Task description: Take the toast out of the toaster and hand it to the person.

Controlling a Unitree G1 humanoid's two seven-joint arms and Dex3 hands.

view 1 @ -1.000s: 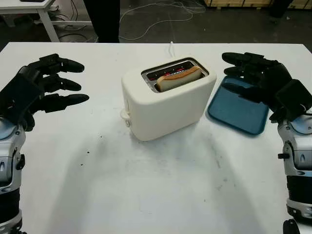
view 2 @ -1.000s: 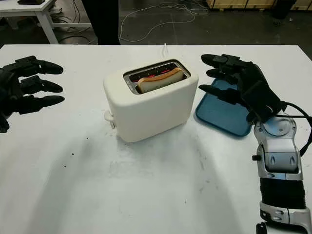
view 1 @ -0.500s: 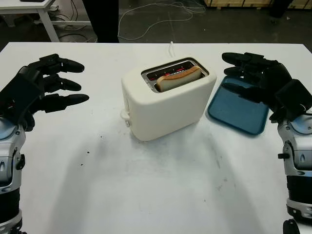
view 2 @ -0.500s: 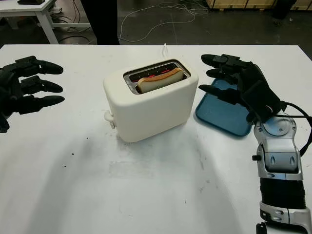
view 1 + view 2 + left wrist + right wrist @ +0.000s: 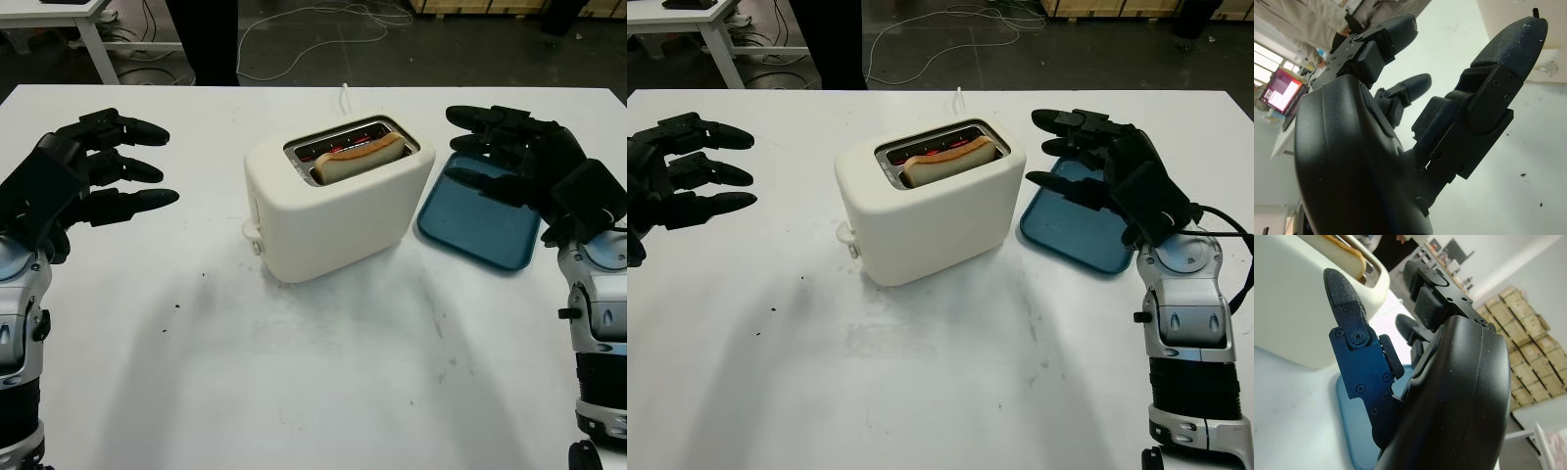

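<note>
A cream toaster [image 5: 338, 211] stands in the middle of the white table, and a slice of toast [image 5: 360, 157] sticks up from its front slot. My left hand [image 5: 103, 171] is open, held above the table well to the left of the toaster. My right hand [image 5: 505, 152] is open too, hovering over a blue tray [image 5: 480, 225] just right of the toaster. From the right wrist view the toaster's side [image 5: 1298, 308] and the crust of the toast [image 5: 1349, 249] lie just beyond the hand's fingers [image 5: 1359, 357]. A person in dark trousers [image 5: 206, 39] stands behind the table's far edge.
The blue tray lies flat to the right of the toaster. A white cord [image 5: 345, 96] runs from the toaster toward the far edge. Cables lie on the dark floor [image 5: 323, 34] beyond the table. Another white table [image 5: 59, 15] stands at the far left.
</note>
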